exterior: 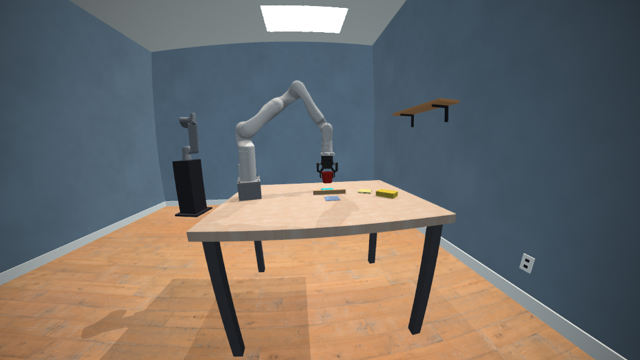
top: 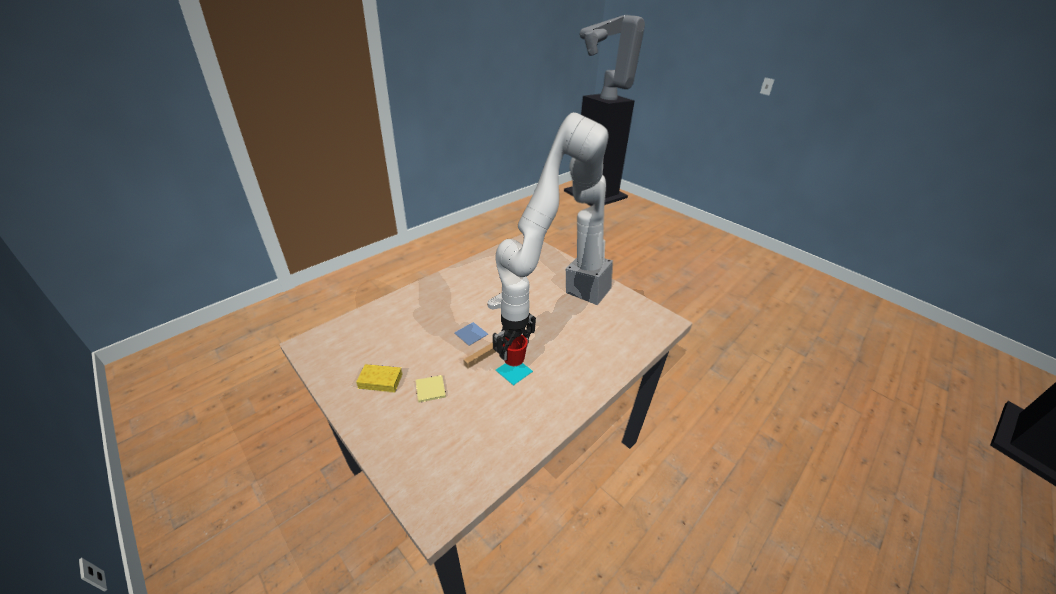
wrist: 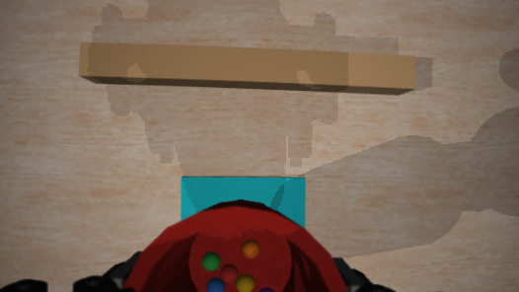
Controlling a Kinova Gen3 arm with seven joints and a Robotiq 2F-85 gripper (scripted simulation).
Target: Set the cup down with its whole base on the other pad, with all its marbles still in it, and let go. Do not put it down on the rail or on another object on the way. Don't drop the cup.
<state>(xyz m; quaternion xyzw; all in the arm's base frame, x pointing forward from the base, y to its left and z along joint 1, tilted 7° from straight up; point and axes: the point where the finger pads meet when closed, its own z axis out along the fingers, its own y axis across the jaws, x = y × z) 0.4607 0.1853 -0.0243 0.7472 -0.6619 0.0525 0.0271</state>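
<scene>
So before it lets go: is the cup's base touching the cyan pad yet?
Apart. In the exterior view the red cup, held in the gripper, hangs visibly above the cyan pad, with tabletop showing between them.

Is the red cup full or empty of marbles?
Neither full nor empty: the red cup holds several coloured marbles on its bottom.

Your red cup (top: 516,351) hangs upright above the bench (top: 472,472), gripped in the claw (top: 515,341), over the near edge of the teal pad (top: 514,374). Coloured marbles (wrist: 230,270) sit inside. The wooden rail (wrist: 247,66) lies between both pads, the blue-grey pad (top: 471,333) beyond it.
</scene>
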